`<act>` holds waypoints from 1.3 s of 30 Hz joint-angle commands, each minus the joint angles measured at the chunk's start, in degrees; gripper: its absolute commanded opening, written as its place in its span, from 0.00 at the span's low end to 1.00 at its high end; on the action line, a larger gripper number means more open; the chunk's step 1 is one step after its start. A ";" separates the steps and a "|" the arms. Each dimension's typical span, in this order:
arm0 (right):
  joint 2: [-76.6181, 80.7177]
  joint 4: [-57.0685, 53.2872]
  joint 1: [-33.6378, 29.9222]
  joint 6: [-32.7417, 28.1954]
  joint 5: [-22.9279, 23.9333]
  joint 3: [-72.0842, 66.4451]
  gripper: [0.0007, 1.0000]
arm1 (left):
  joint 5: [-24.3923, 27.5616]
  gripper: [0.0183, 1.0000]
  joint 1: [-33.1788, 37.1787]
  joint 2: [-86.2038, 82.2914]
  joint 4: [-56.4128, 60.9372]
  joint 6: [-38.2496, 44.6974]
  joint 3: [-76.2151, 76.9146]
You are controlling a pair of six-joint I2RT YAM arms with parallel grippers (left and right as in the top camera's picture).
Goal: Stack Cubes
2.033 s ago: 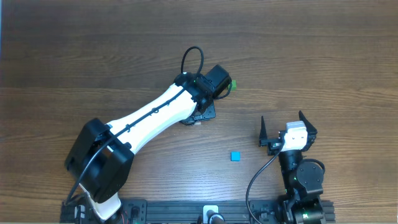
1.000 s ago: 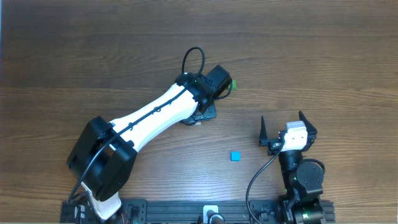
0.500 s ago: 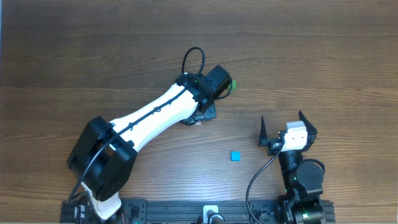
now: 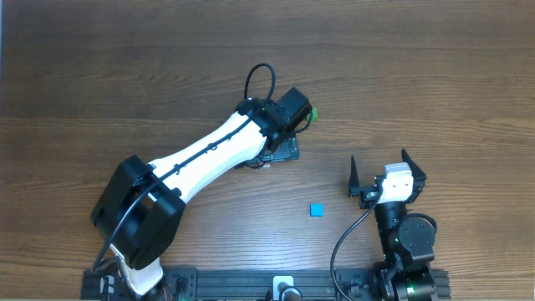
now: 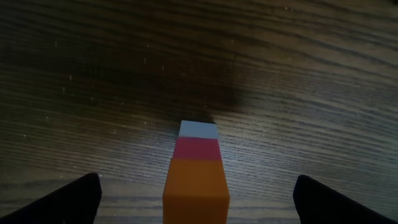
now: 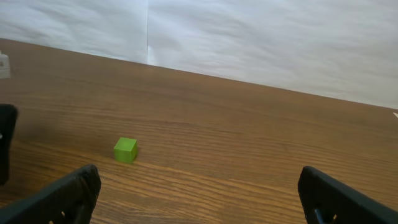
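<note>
Five cubes on my table point(image 4: 418, 67): three in a stack point(image 5: 196, 168), orange, red, white, mid-table between my spread left gripper point(image 5: 196, 186); one green cube point(image 6: 125, 150) nearby; one blue cube point(image 4: 316, 210) toward my near edge. My right gripper point(image 4: 379, 159) gapes, empty.

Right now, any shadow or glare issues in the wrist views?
Left wrist view: a heavy shadow darkens the table beyond the cube stack, whose colours read clearly, no glare. Right wrist view: even light, only a faint shadow beside the green cube.

orange cube point(image 5: 196, 186), red cube point(image 5: 197, 149), white cube point(image 5: 199, 129) stacked; green cube point(image 6: 125, 150), blue cube point(image 4: 316, 210) apart.
</note>
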 commanded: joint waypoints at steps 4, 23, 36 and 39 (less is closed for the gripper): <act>-0.46 0.15 0.24 0.15 -0.46 -0.52 0.99 | -6.29 1.00 2.45 -14.12 0.94 0.04 1.29; -0.46 0.15 0.24 0.15 -0.46 -0.52 0.99 | 2.23 1.00 35.76 -70.99 42.03 37.86 -36.09; -0.46 0.15 0.24 0.15 -0.46 -0.52 0.99 | 4.74 1.00 44.89 -98.97 53.81 37.81 -67.84; -0.46 0.15 0.24 0.15 -0.46 -0.52 0.99 | 4.72 1.00 44.89 -103.27 57.05 37.81 -73.72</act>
